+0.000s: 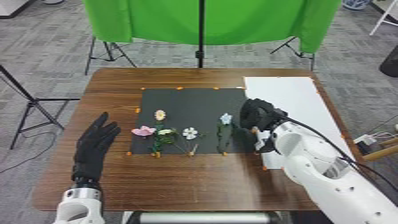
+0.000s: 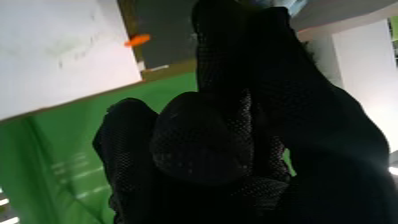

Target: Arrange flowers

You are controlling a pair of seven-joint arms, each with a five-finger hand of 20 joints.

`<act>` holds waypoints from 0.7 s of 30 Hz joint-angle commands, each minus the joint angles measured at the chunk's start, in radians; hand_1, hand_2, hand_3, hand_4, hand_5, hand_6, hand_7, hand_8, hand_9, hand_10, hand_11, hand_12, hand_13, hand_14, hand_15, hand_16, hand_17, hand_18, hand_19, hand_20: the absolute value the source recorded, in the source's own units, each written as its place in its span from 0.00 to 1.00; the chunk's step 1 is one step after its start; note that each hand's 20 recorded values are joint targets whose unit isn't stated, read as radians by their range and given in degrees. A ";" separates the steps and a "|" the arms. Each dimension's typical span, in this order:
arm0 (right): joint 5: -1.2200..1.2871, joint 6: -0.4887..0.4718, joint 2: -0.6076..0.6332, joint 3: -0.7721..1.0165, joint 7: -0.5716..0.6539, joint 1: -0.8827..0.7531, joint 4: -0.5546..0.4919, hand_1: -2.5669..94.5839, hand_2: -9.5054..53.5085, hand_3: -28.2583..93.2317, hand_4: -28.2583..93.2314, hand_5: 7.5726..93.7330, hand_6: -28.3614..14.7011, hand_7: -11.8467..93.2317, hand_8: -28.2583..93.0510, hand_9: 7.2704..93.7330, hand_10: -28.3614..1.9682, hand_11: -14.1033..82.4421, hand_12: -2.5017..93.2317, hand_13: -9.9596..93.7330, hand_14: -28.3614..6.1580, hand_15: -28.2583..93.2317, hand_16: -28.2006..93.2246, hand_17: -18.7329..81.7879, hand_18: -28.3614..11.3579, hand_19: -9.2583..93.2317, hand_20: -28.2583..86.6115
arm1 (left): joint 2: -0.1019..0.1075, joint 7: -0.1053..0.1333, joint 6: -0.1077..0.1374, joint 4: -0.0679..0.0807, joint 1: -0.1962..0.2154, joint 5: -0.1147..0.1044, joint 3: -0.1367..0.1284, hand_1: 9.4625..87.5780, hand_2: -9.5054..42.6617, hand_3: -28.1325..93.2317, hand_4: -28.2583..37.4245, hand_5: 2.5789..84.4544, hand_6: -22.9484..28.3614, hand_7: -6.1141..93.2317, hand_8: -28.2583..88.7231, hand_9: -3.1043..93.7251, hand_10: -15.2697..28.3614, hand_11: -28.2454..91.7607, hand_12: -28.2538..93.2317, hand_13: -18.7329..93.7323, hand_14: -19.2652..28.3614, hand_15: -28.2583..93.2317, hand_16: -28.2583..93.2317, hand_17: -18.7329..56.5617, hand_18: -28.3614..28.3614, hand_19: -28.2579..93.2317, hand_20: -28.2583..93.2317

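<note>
My left hand is open above the table's left side, fingers straight. In the head view my right hand is over the black mat's right edge, just right of the light blue flower. My right hand has curled fingers in the right wrist view; whether its tips touch a stem I cannot tell. A pale blue bit shows past the tips. On the mat's left half lie a peach flower, a pink flower, a small yellowish flower and a white flower, with green stems.
The black mat is held by orange bits of tape on the brown table. To its right lies a white sheet, partly under my right arm. A green cloth hangs on stands behind the table.
</note>
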 commanded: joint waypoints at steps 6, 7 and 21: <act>0.034 -0.027 -0.004 0.019 0.000 -0.039 -0.023 0.60 0.00 0.67 0.12 0.79 0.66 0.32 0.32 0.95 0.63 0.30 0.37 0.98 0.81 0.75 0.51 0.86 0.45 1.00 0.79 | -0.009 -0.014 -0.017 0.002 0.016 0.007 0.000 0.15 0.05 0.78 0.07 0.39 0.47 0.14 0.19 0.44 0.60 0.34 0.36 0.48 0.71 0.32 0.27 0.34 0.73 0.29 0.41; 0.036 -0.032 -0.005 0.020 0.001 -0.039 -0.023 0.59 0.00 0.67 0.12 0.78 0.66 0.32 0.32 0.94 0.60 0.32 0.34 0.98 0.81 0.75 0.51 0.86 0.45 1.00 0.80 | -0.009 -0.014 -0.016 0.000 0.018 0.008 0.000 0.15 0.04 0.78 0.07 0.39 0.47 0.14 0.19 0.44 0.60 0.34 0.36 0.48 0.71 0.32 0.27 0.34 0.73 0.29 0.41; 0.031 -0.034 -0.009 0.043 -0.008 -0.046 -0.024 0.47 0.00 0.74 0.11 0.71 0.68 0.29 0.23 0.91 0.54 0.38 0.25 0.98 0.79 0.75 0.51 0.86 0.43 1.00 0.79 | -0.005 -0.024 -0.019 0.001 0.018 0.010 -0.002 0.15 0.04 0.78 0.07 0.37 0.47 0.14 0.19 0.44 0.60 0.34 0.36 0.48 0.71 0.32 0.27 0.33 0.73 0.29 0.41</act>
